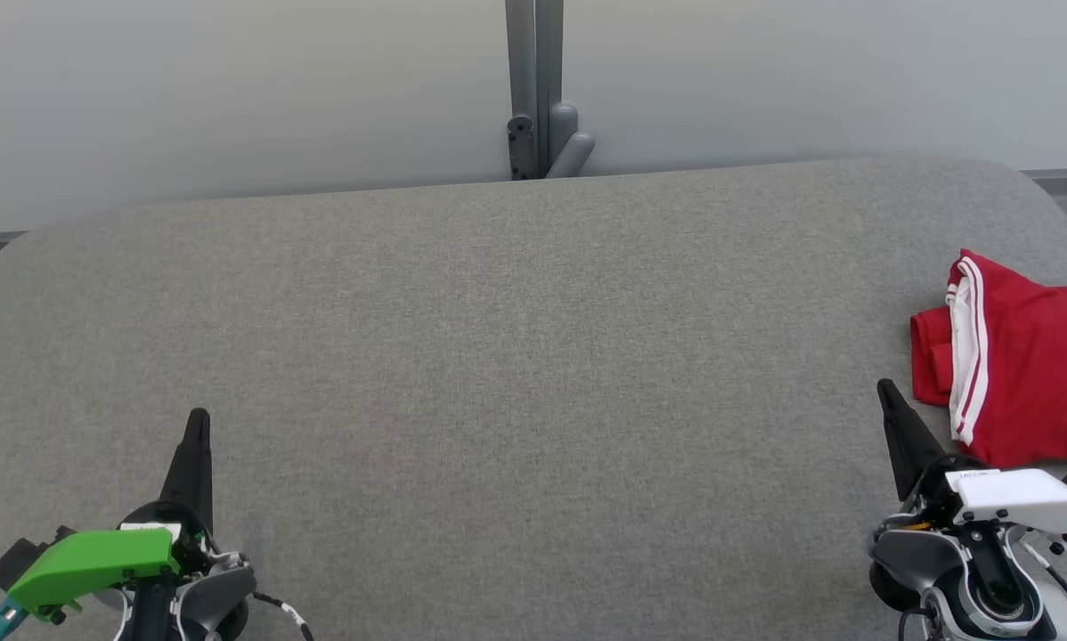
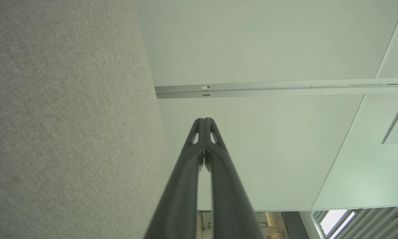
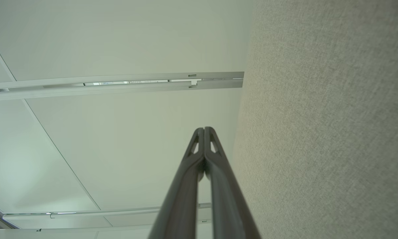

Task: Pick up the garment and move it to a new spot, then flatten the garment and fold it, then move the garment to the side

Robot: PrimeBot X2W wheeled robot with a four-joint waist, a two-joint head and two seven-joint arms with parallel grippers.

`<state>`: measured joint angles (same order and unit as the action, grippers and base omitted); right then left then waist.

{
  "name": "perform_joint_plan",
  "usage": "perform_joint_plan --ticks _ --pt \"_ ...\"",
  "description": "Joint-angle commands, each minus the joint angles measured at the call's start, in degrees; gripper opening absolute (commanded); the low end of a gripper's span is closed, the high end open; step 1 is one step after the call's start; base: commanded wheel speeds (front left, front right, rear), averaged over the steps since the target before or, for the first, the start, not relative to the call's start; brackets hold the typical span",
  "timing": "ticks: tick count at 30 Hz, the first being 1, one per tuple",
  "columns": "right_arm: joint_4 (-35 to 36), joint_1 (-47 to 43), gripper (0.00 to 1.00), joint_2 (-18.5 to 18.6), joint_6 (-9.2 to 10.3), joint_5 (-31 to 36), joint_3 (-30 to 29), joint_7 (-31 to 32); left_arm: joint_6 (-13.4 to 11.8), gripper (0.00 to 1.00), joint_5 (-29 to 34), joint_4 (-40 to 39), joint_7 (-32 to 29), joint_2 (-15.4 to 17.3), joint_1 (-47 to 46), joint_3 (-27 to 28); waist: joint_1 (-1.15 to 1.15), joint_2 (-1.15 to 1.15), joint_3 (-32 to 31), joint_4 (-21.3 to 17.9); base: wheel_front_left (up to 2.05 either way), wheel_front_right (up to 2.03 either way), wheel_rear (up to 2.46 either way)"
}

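A wide grey fabric-covered table [image 1: 498, 356] with rounded far corners stands before a pale wall, with a grey post [image 1: 533, 89] rising behind the middle of the table's far edge. The garment [image 1: 1023, 374], red with white stripes along one hem, lies folded in a flat, compact bundle at the table's right edge, partly cut off by the picture's border. The left gripper [image 1: 199, 417], under a green housing, sits over the table's near left part, well apart from the garment, its two dark fingers pressed together and holding nothing. The right gripper [image 1: 884, 388], under a white housing, sits over the table's near right part, just beside the garment's near corner, its fingers likewise closed tip to tip and empty. The wrist views show each pair of fingers meeting along their length, with the table's grey cloth to one side.
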<state>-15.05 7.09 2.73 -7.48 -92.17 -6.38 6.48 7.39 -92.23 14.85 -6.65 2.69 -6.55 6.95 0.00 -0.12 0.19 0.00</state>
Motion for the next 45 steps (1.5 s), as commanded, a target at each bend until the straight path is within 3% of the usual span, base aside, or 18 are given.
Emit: perform_joint_plan --ticks 1,45 --pt "0.23 0.21 0.00 0.27 -0.02 -0.31 -0.06 0.16 0.25 0.00 -0.14 -0.27 -0.21 0.36 -0.79 0.01 0.00 0.12 0.00 0.00 0.00 0.00 0.00" --pt "0.23 0.21 0.00 0.28 -0.02 -0.32 -0.05 0.16 0.25 0.00 -0.14 -0.28 -0.20 0.36 -0.79 0.01 0.00 0.12 0.00 0.00 0.00 0.00 0.00"
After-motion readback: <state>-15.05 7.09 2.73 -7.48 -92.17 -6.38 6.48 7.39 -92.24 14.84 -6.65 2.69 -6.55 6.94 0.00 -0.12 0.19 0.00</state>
